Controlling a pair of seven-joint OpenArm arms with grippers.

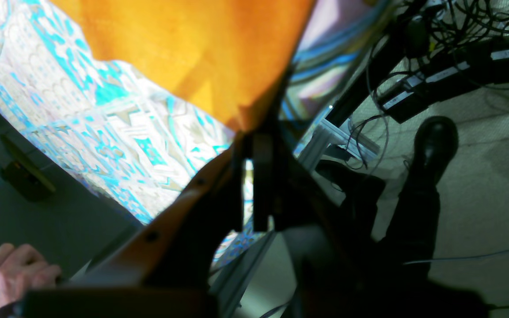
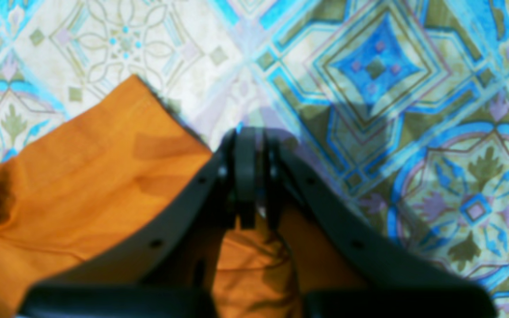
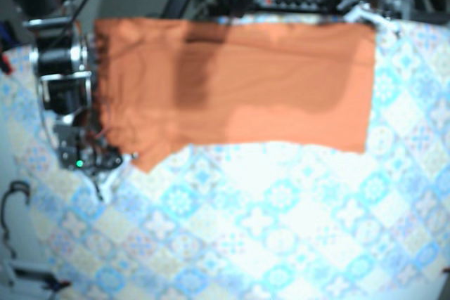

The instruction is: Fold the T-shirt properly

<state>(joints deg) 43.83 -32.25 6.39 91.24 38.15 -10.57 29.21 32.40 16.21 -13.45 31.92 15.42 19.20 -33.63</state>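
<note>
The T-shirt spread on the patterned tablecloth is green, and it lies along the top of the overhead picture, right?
Not green: the T-shirt is orange, as the base view shows. It does lie spread on the patterned tablecloth, along the top of that picture.

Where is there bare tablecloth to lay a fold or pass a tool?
The tablecloth is bare across the whole stretch nearer than the T-shirt, corner to corner. It is crowded along the far strip under the shirt, and at its end beside the right arm.

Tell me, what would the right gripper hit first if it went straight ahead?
Probably the blue-and-cream patterned tablecloth, which lies just beyond the tip of the right gripper. The orange fabric T-shirt lies beside and behind it. Depth is unclear.
</note>
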